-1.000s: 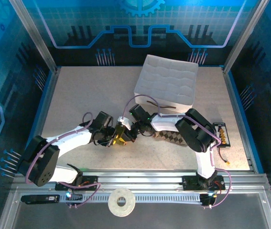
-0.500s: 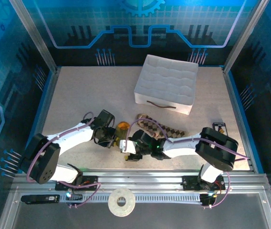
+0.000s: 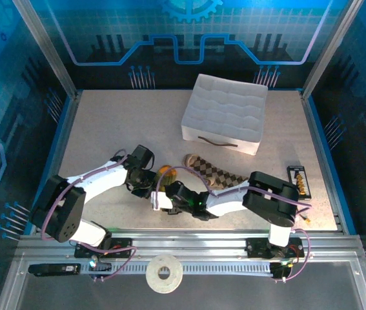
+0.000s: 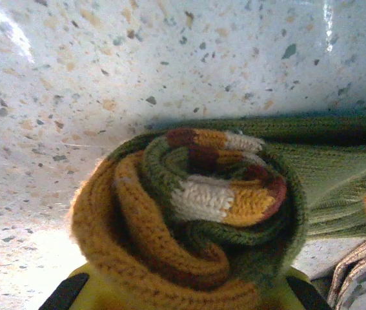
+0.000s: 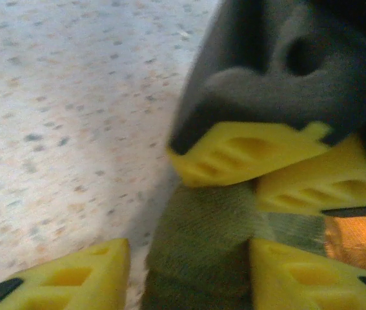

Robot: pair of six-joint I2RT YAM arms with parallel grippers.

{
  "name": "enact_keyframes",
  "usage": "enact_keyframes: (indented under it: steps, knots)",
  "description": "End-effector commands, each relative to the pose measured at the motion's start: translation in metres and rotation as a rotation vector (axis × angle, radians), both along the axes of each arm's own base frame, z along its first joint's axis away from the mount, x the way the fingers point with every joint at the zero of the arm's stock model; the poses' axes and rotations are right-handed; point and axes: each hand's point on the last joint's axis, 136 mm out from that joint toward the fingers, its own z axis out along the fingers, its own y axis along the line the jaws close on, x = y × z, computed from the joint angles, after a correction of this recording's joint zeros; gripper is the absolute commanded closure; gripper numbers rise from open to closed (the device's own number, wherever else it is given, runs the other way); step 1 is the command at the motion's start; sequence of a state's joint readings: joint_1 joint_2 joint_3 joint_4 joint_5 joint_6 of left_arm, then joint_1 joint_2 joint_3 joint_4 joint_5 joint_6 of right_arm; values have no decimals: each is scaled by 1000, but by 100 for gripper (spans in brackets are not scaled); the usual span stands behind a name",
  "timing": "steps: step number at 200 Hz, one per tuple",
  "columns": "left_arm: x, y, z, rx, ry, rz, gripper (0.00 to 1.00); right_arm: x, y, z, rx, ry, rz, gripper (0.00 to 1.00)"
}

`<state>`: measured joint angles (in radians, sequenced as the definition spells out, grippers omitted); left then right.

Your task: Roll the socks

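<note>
The olive green sock is wound into a roll, with its orange part on the outside and the striped cuff in the core. My left gripper is shut on this roll. From above the roll lies near the table's front middle, with the left gripper at its left side. My right gripper stands open astride the green fabric, with a gap at its left finger. It sits just under the left gripper's yellow fingers. The brown-and-tan diamond sock lies flat to the right of the roll, with a small gap between them.
A white quilted box stands at the back, right of centre. A small black board with orange parts lies near the right edge. A roll of tape rests on the front rail. Both arms crowd the front middle.
My right arm has swung off the diamond sock, down and left to the front of the roll, and its jaws have opened. The left gripper has kept hold of the roll, shifting slightly.
</note>
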<state>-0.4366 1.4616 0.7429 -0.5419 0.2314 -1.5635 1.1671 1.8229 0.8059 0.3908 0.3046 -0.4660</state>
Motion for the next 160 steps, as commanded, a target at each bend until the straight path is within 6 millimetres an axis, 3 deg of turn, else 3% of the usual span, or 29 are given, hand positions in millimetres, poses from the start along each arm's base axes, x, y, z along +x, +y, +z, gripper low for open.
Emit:
enact_keyframes:
  steps: [1,19,43,88,106,113,160]
  knots:
    - [-61,33,-27,128,248,-7,91,9,0,-8,-6,29,-32,68]
    - [-55,33,-21,108,205,1,84,4,-2,-11,-7,89,-26,85]
    - [-45,36,-5,93,102,28,63,-3,-6,-12,1,174,-22,98]
    - [-35,58,25,36,-94,151,29,-22,-19,-34,-25,445,-35,100]
    - [-29,66,34,-3,-185,201,24,-29,-27,-47,-49,539,-48,100]
    - [-28,67,36,-21,-213,213,22,-25,-20,-41,-32,553,-49,100]
    - [-12,53,44,-108,-326,179,22,-22,-20,-47,4,771,-110,100]
